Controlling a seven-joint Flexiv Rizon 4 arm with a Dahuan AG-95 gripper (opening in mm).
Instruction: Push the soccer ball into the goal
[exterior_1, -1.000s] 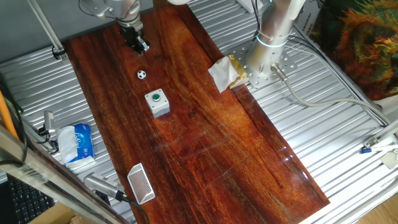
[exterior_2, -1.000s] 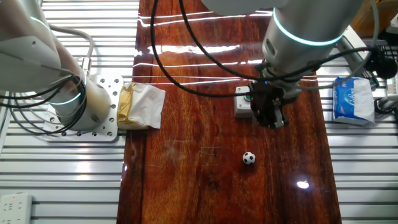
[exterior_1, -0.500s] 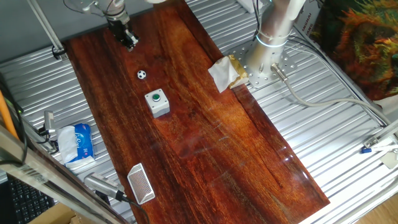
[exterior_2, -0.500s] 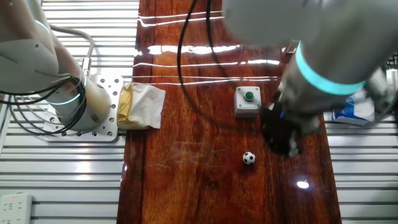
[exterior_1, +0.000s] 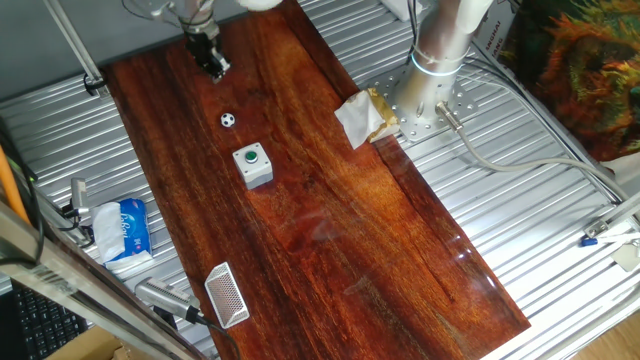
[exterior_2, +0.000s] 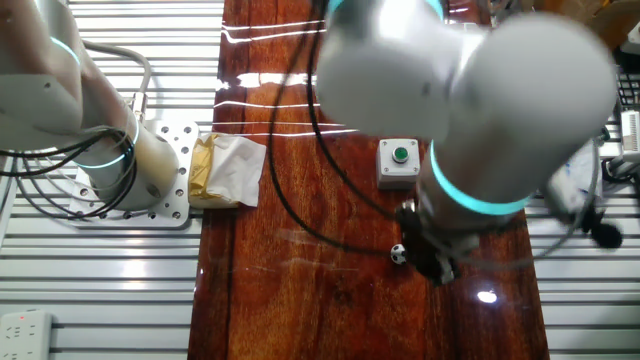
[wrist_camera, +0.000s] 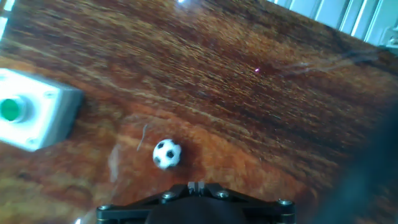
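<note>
One fixed view: the soccer ball (exterior_1: 228, 120) sits on the wooden board (exterior_1: 330, 210), just on the far side of the grey button box (exterior_1: 253, 165). The goal (exterior_1: 226, 295) stands at the near-left edge of the board, well apart from the ball, with the button box roughly between them. So the push is not done; my read is the arm is lining up beyond the ball, nearly all of the task left. The gripper (exterior_1: 211, 62) hangs farther off than the ball, apart from it, touching nothing; fingers look close together, holding nothing.

The other fixed view: the arm is blurred and fills the middle. The soccer ball (exterior_2: 398, 254) shows just left of the gripper (exterior_2: 432, 262), close beside it; contact cannot be told. Button box (exterior_2: 399, 163) lies farther off. The goal is out of frame.

Hand view: soccer ball (wrist_camera: 166, 154) lies on the wood just ahead of the gripper's base, slightly left. Button box (wrist_camera: 31, 117) at the left edge. Fingertips visible at the bottom centre, closed together; nothing held.
</note>
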